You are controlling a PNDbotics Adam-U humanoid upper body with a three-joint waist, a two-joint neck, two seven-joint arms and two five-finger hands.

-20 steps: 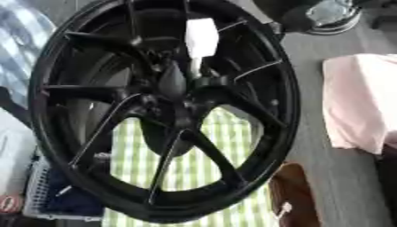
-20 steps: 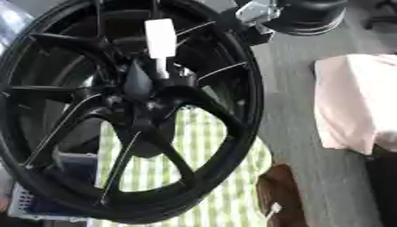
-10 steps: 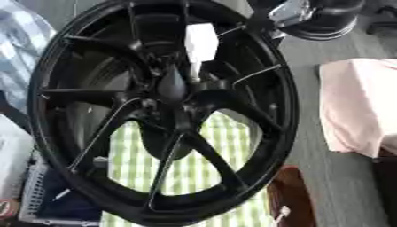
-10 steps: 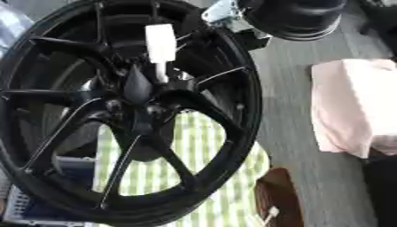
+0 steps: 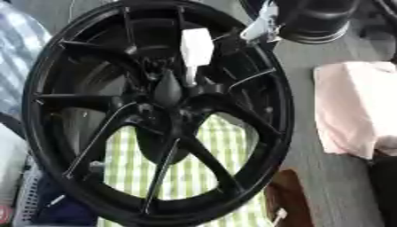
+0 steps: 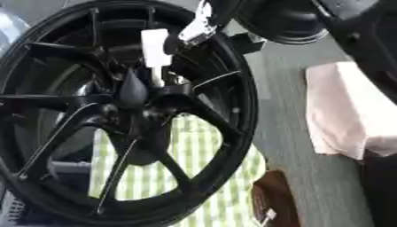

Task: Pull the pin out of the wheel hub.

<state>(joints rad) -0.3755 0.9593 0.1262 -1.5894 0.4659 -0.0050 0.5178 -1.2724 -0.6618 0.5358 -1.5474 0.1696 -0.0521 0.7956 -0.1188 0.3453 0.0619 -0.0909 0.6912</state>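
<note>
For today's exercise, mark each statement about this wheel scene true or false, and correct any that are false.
1. The wheel is black with spokes. True.
2. The pin has a white top and sits just above the hub. True.
3. The cloth seen through the spokes is red and plain. False: it is green and white checked.
4. The right arm comes in at the upper right. True.
5. The pink cloth lies left of the wheel. False: it lies to its right.
</note>
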